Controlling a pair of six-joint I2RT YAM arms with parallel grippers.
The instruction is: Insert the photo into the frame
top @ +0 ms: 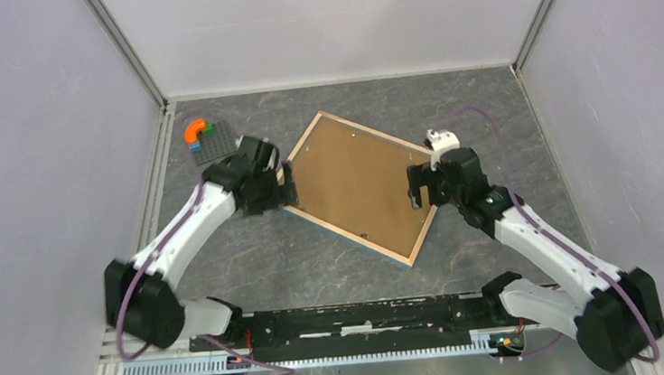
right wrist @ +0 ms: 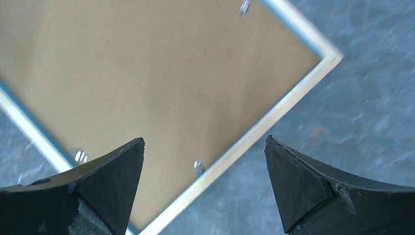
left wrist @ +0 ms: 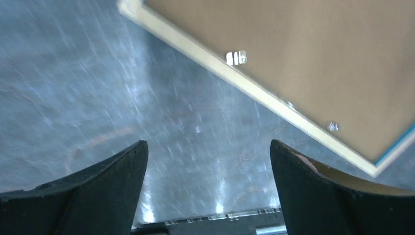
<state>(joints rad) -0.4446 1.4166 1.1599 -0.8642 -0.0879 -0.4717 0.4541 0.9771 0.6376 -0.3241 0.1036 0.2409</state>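
The frame (top: 348, 235) lies flat on the table, turned like a diamond, its light wood rim up and a thin blue edge showing underneath. A plain brown backing board (top: 355, 181) fills it, with small metal tabs (left wrist: 236, 58) along the rim. The photo is hidden. My left gripper (top: 287, 184) hangs open at the frame's left corner; in the left wrist view, bare table lies between its fingers (left wrist: 208, 152) and the frame's rim (left wrist: 259, 95) is just beyond. My right gripper (top: 417, 189) is open over the frame's right edge, straddling the rim (right wrist: 254, 132) and a tab (right wrist: 197, 167).
A small grey baseplate with orange, green and blue bricks (top: 199, 131) sits at the back left, close behind the left arm. Pale enclosure walls stand on three sides. A black rail (top: 349, 317) runs along the near edge between the arm bases.
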